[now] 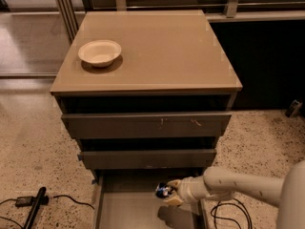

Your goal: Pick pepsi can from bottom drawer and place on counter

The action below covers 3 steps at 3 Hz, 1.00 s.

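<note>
Floor: I saw speckled terrazzo (28,147) all around the cabinet (147,125).
Behind cabinet: dark panelling (267,66) stood under a pale ledge (252,17).
Left of cabinet: metal posts (63,8) rose.
Gripper (168,193): low before the cabinet, clasping the pepsi can (162,190).

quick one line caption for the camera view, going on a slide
The gripper holds the pepsi can over the open bottom drawer, while a white bowl sits on the counter above.

No marking is legible on the pepsi can (162,191), clasped by the gripper (169,193) above the bottom drawer (126,213).

Cream bowl (99,52) sits upright; black cabled device (34,208) lies on speckled floor (28,147).
</note>
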Each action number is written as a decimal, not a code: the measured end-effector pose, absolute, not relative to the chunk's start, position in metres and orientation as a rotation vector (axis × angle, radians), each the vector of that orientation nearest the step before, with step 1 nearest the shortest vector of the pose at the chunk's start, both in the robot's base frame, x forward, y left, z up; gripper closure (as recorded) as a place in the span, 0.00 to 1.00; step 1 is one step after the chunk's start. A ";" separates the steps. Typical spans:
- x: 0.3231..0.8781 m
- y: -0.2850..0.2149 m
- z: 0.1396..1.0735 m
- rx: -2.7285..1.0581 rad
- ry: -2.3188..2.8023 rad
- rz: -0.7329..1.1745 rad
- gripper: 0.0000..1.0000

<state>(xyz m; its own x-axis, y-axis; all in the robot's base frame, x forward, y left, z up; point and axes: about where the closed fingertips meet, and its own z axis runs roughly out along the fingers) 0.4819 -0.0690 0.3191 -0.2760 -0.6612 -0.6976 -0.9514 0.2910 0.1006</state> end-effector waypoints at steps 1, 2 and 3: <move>0.509 -0.098 0.386 -1.431 2.031 0.618 1.00; 0.509 -0.098 0.386 -1.431 2.031 0.618 1.00; 0.509 -0.103 0.412 -1.433 1.974 0.619 1.00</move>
<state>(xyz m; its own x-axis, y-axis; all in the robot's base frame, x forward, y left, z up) 0.5088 -0.1029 0.4121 -0.2235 -0.6648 -0.7128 -0.9529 0.3029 0.0163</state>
